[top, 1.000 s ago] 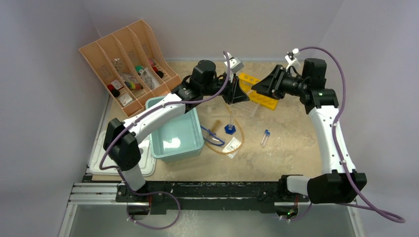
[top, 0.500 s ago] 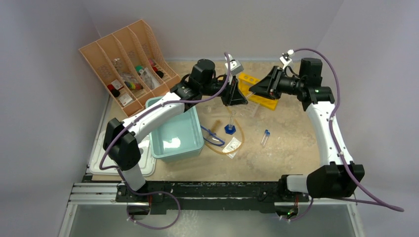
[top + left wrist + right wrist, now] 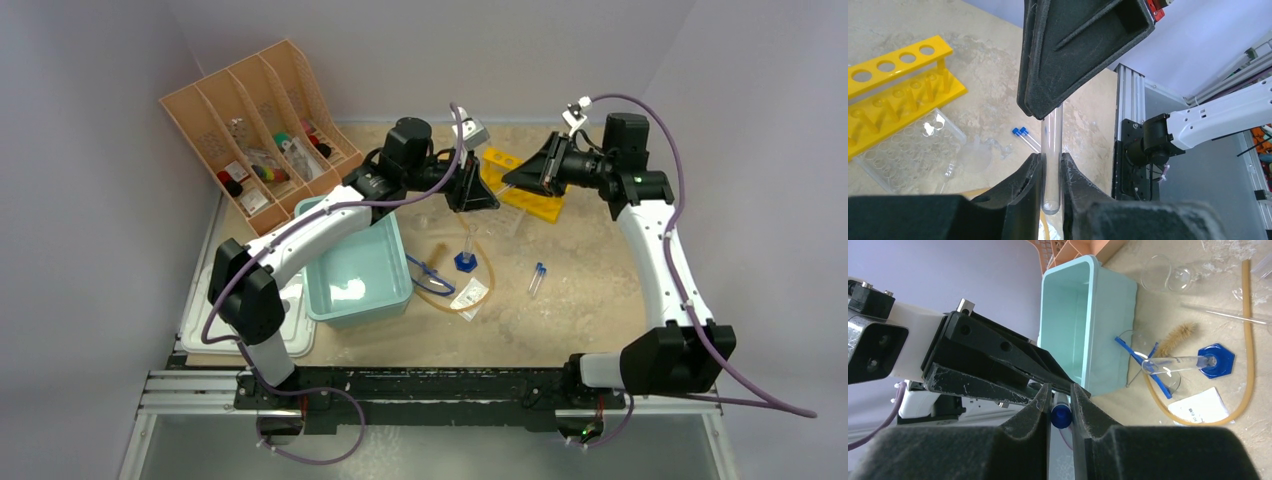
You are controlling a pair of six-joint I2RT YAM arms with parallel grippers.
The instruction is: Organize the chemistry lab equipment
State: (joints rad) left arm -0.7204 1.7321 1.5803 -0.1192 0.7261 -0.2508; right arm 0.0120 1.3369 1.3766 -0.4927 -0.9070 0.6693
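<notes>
My left gripper (image 3: pixel 482 192) and right gripper (image 3: pixel 520 181) meet tip to tip above the back of the table. The left gripper (image 3: pixel 1050 161) is shut on the closed end of a clear test tube (image 3: pixel 1052 131). The right gripper (image 3: pixel 1061 392) is shut on that tube's blue cap (image 3: pixel 1061 415). Two more blue-capped tubes (image 3: pixel 538 278) lie on the table and also show in the left wrist view (image 3: pixel 1024 137). The cylinder with the blue hexagonal base (image 3: pixel 465 260) stands inside the loop of amber tubing (image 3: pixel 483 290), beside the blue-rimmed goggles (image 3: pixel 430 277) and the brush (image 3: pixel 1175 338).
The pale teal tub (image 3: pixel 318 300) sits left of centre, and the peach file organiser (image 3: pixel 205 122) stands at the back left. A yellow tube rack (image 3: pixel 527 205) lies under the grippers, with a clear well plate (image 3: pixel 903 156) and funnel (image 3: pixel 973 156) next to it. A white packet (image 3: pixel 468 296) lies by the tubing.
The right gripper has shifted a little left towards the left gripper, and its wrist has rolled. The left gripper has barely moved. Both are now shut on the tube.
</notes>
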